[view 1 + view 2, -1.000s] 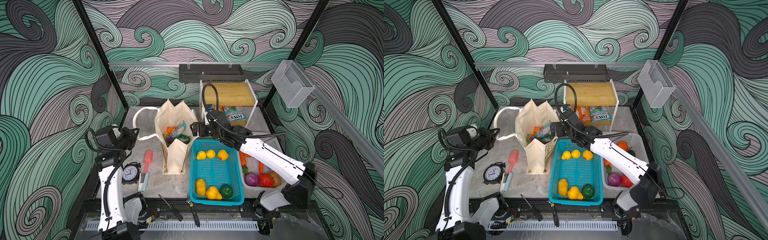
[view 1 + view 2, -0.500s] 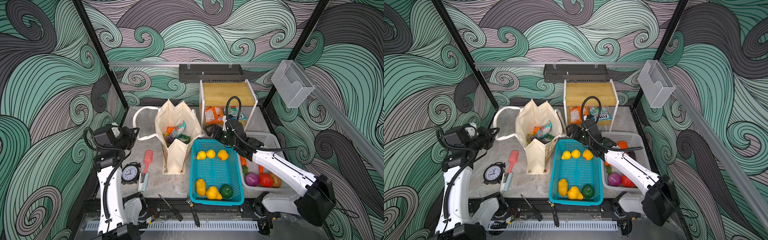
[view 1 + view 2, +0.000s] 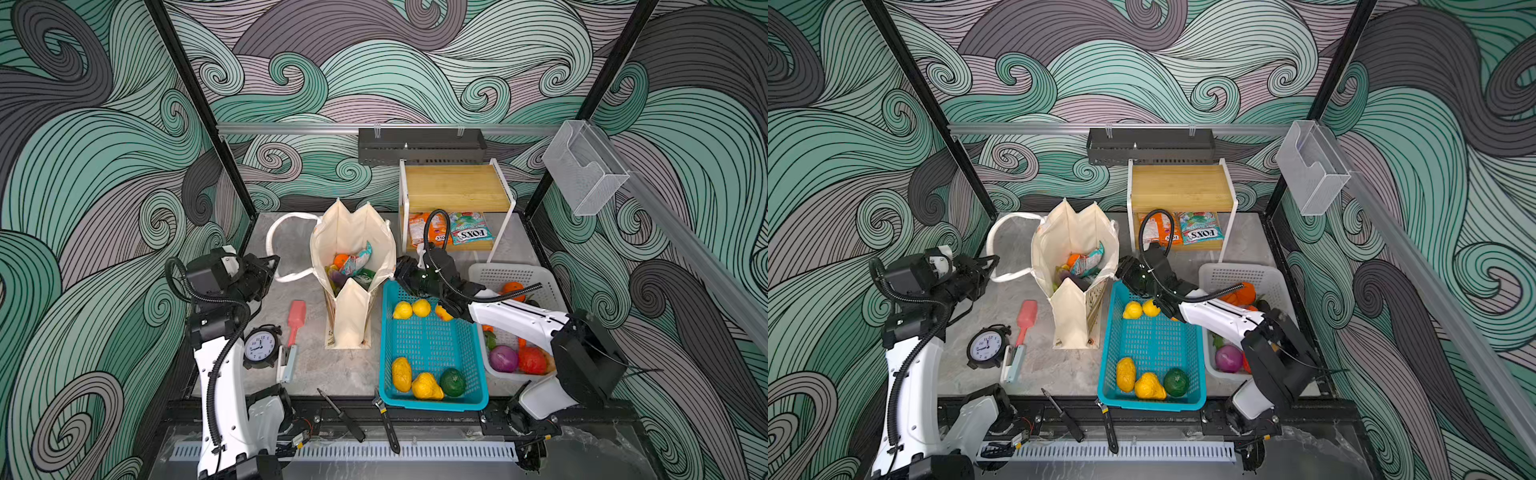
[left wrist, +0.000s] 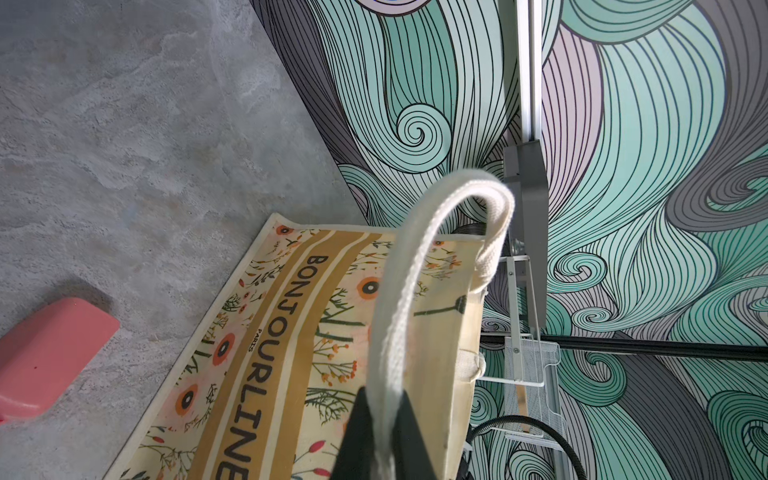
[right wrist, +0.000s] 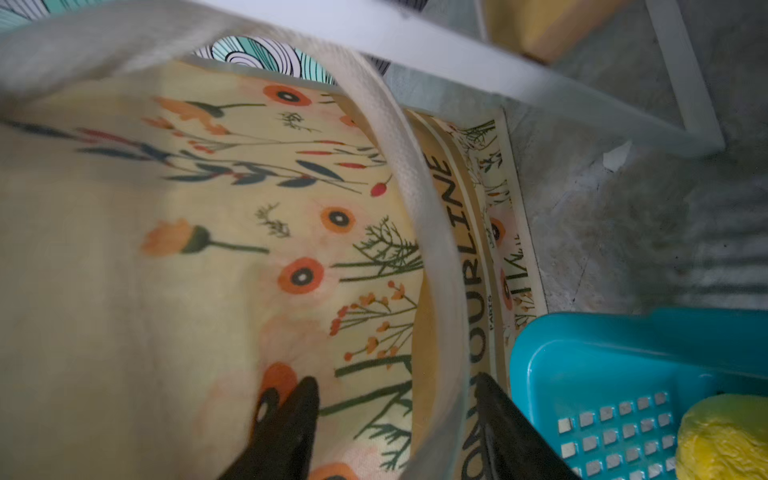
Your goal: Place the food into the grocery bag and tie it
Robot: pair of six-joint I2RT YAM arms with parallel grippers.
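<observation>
The grocery bag [image 3: 353,320] [image 3: 1075,324] stands open in the middle of the table, cream with a floral print. Inside it lie an orange [image 3: 340,259], a teal-red snack packet [image 3: 356,262] and darker food. My left gripper [image 3: 270,270] [image 4: 384,415] is shut on the bag's left white handle [image 4: 415,249], which loops out toward it. My right gripper [image 3: 399,270] [image 5: 397,399] is at the bag's right side. Its jaws stand apart, with the other white handle [image 5: 432,232] passing between them next to one finger.
A teal basket [image 3: 432,345] right of the bag holds lemons [image 3: 403,309] and other fruit. A white basket [image 3: 519,276] with vegetables sits further right. Snack packets [image 3: 469,235] lie under the wooden shelf [image 3: 457,187]. A clock [image 3: 259,347] and a pink scraper [image 3: 296,316] lie at left.
My right gripper has drawn back from near the shelf down to the bag's right side, and its jaws have narrowed around the handle. My left gripper has stayed on its handle.
</observation>
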